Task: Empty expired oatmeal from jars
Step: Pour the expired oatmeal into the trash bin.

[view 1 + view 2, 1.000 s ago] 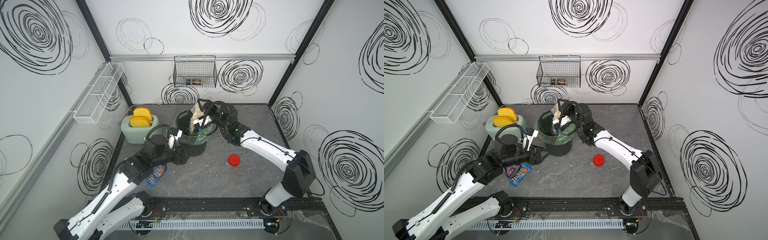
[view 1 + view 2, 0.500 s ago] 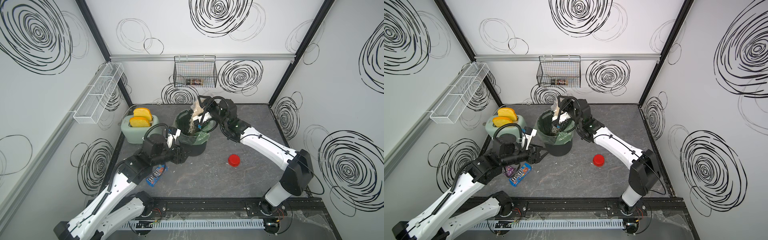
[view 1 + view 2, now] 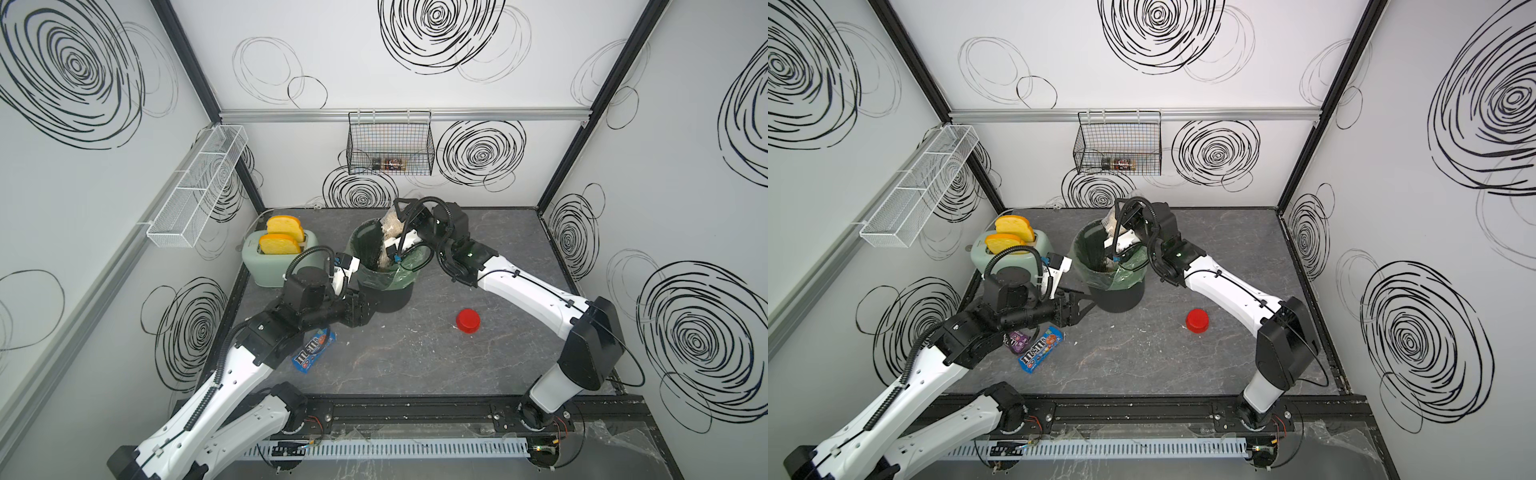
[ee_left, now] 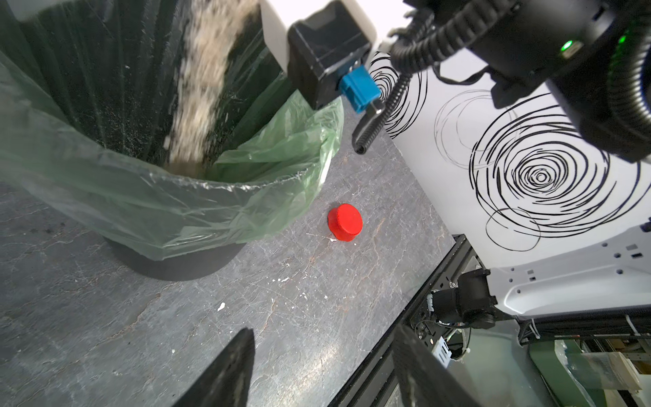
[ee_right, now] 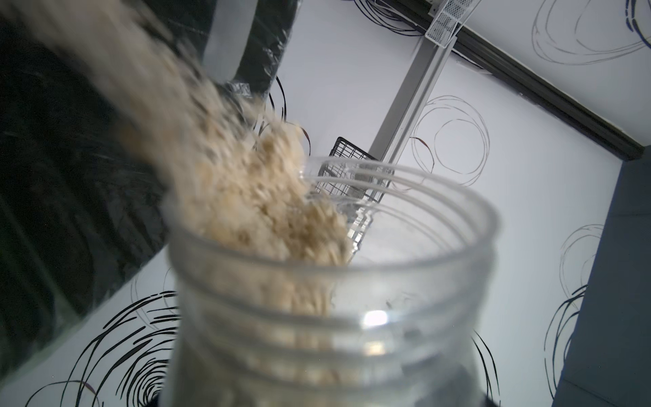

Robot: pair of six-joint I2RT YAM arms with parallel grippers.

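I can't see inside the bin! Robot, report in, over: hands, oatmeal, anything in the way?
Right gripper shut on jar, tipped over bin. Oatmeal pouring in. Left gripper open, empty, beside bin. Red lid aside on table.

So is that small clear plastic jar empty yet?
Not empty: pale beige oat flakes pour from the tipped jar into the green-lined black bin.

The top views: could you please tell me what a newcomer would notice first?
Pale oatmeal pours from a tipped clear jar into the green-lined bin at the back centre. The red lid lies alone on the grey table, near the right arm.
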